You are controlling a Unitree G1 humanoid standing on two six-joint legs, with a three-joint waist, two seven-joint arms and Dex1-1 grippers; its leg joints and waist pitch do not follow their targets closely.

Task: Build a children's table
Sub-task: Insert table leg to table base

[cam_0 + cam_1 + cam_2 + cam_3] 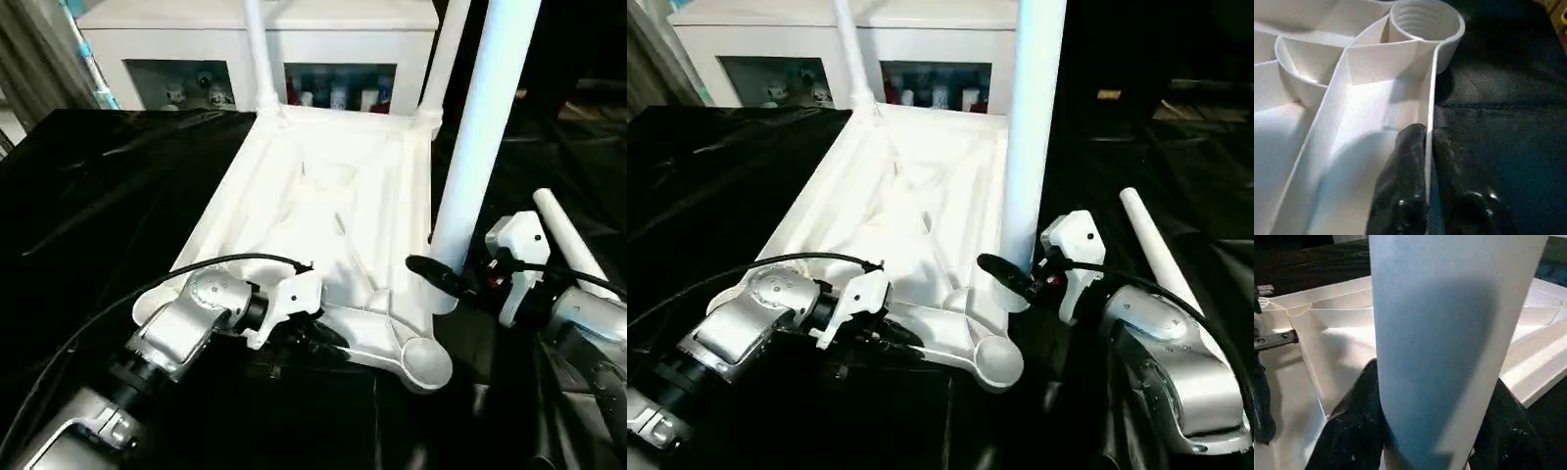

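Observation:
The white table top (323, 206) lies upside down on the black surface, ribbed side up. Two legs (258, 54) (443, 59) stand in its far corner sockets. My right gripper (446, 279) is shut on a third leg (485, 127), holding it upright with its lower end at the top's right rim, just beyond the empty near-right socket (426, 362). In the right wrist view the black fingers (1347, 431) sit on either side of that tube (1440, 333). My left gripper (1427, 134) is shut on the top's thin near rim (1430, 88), one finger on each side.
A loose white leg (573, 245) lies on the black cover to the right of my right arm. A white cabinet (176, 39) with small items behind its glass stands at the back. The black cover (98, 196) stretches out to the left of the top.

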